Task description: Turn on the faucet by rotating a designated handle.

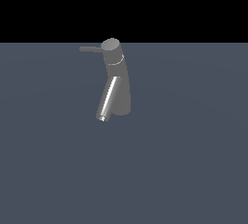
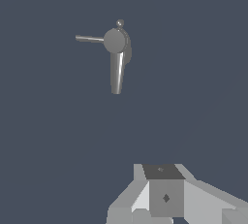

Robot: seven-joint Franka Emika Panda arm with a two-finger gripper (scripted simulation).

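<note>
You are looking at the faucet [image 1: 117, 80] standing alone near the middle of the grey floor [image 1: 193, 160], its thin handle [image 1: 90, 49] sticking out toward the exterior view's left from the round cap; it is probably rigid, smooth metal, so push or pinch near the rod's free end for leverage. The gripper [image 2: 164, 203] is showing only its base in the wrist view, so you cannot tell whether its fingers are apart, and the arm is missing from the exterior view.

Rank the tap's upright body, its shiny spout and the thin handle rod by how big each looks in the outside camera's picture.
1. Upright body, tallest and thickest.
2. Spout, shorter and slimmer than the body.
3. Handle rod, shortest and thinnest.
</note>
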